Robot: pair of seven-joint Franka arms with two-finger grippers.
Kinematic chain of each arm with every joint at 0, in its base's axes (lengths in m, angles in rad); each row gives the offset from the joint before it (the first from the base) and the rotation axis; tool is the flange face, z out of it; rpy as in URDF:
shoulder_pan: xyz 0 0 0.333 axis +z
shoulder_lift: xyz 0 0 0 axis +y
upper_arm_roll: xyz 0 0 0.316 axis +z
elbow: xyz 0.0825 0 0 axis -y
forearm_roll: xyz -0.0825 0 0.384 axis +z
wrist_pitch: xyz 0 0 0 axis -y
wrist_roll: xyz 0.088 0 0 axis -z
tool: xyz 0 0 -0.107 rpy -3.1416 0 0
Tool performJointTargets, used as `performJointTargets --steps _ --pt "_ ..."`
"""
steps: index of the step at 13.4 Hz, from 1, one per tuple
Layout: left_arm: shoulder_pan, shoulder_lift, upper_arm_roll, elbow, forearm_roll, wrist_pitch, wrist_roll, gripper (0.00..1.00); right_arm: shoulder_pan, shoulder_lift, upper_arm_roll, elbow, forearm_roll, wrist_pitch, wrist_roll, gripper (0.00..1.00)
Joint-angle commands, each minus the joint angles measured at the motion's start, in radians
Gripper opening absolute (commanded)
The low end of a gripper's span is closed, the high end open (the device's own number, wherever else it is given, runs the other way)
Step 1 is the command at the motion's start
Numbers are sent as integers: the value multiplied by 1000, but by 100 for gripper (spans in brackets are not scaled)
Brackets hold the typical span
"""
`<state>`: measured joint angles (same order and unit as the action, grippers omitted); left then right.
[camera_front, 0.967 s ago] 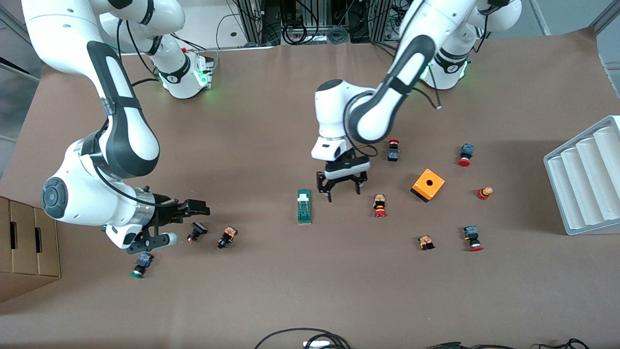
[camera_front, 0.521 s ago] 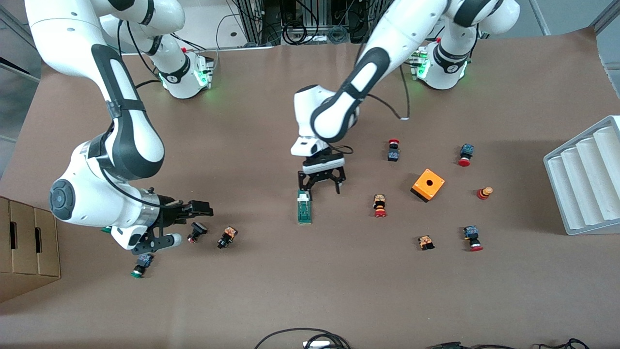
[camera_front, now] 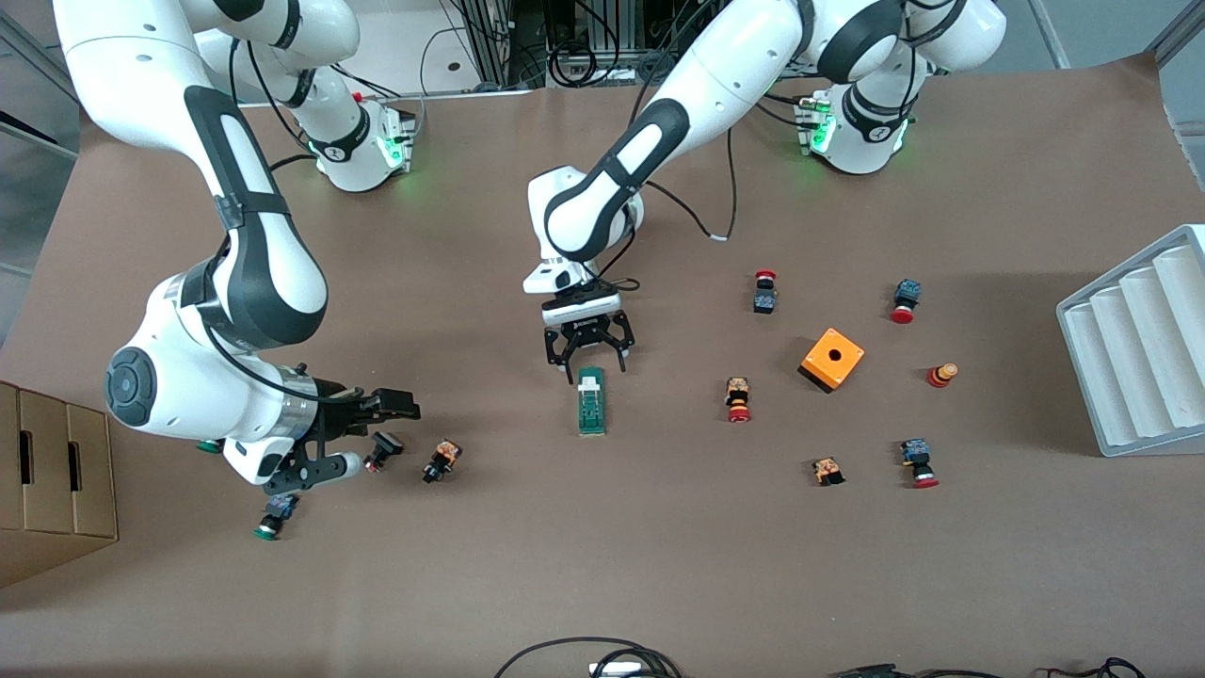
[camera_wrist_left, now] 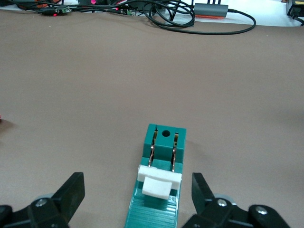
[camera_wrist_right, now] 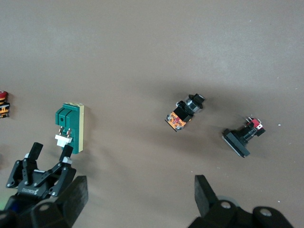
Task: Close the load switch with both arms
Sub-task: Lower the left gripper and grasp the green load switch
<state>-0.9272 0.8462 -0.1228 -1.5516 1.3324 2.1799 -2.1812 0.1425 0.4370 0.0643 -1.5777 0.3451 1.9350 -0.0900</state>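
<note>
The green load switch (camera_front: pixel 590 402) lies mid-table, its long side pointing toward the front camera. The left gripper (camera_front: pixel 586 363) hangs wide open right over its white lever (camera_wrist_left: pixel 159 182) end. The right gripper (camera_front: pixel 353 435), also open, waits well apart.

The right gripper (camera_wrist_right: pixel 137 199) had its two black fingers (camera_wrist_right: pixel 205 192) spread wide over bare brown table (camera_wrist_right: pixel 156 52), holding nothing. The green load switch (camera_wrist_right: pixel 70 128) lay on that table with its white lever (camera_wrist_right: pixel 62 139) at one end. The left gripper (camera_wrist_right: pixel 46 164) was just at that lever end, its jaws apart to either side. Two push buttons lay well apart from the switch: one with an orange body (camera_wrist_right: pixel 183 114), one black with a red tip (camera_wrist_right: pixel 243 136). A red-capped button (camera_wrist_right: pixel 3 104) showed at the picture's edge
</note>
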Motion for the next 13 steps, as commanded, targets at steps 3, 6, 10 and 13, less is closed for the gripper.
performJointTargets --steps 3,6,10,13 --pt "-76 121 80 116 69 -25 -124 99 3 3 -1 -4 61 18 -28 100" --pt "-116 158 117 124 82 -44 -166 99 5 9 -1 -4 63 19 -50 100" --pt "-159 160 175 122 77 -91 -167 97 3 11 0 -13 63 24 -50 100" --pt "-214 162 264 119 74 -91 -164 99 2 8 0 -15 63 24 -50 100"
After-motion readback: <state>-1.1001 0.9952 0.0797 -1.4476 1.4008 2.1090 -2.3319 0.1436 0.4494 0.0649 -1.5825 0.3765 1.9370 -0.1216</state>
